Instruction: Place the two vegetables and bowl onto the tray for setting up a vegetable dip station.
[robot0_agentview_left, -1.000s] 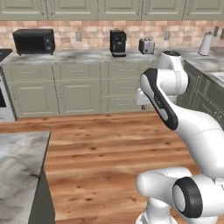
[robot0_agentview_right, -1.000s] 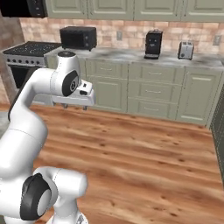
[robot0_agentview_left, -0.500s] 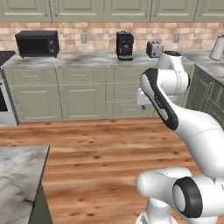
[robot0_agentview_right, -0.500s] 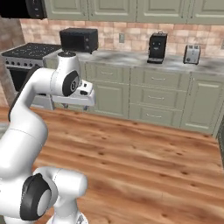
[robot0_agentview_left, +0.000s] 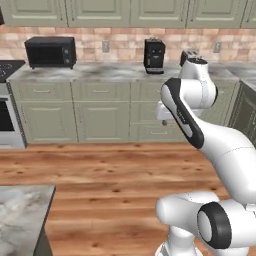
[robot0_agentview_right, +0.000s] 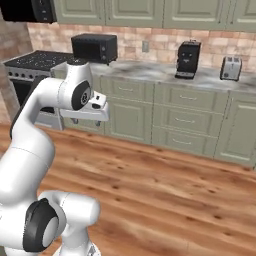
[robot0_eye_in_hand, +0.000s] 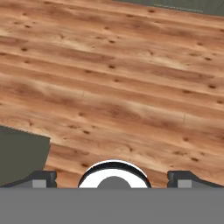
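The two vegetables, the bowl and the tray are out of view. My gripper (robot0_agentview_left: 167, 116) hangs in front of my raised arm, high above the wooden floor (robot0_eye_in_hand: 118, 87), with its hand pointing down. From the right base view the gripper (robot0_agentview_right: 86, 120) sits level with the cabinet drawers. In the hand view the gripper (robot0_eye_in_hand: 113, 178) is open, its two dark fingertips (robot0_eye_in_hand: 43, 177) far apart with nothing between them, and bare planks lie below.
Along the far wall a counter carries a black microwave (robot0_agentview_left: 50, 51), a coffee machine (robot0_agentview_left: 154, 55) and a toaster (robot0_agentview_right: 230, 67). A stove (robot0_agentview_right: 35, 62) stands at the left. A marble island corner (robot0_agentview_left: 20, 215) juts in at the lower left.
The whole picture has shifted: the far counter slides right in both base views and the island corner sinks toward the lower left, so the base has moved. The arm keeps its pose, gripper still open.
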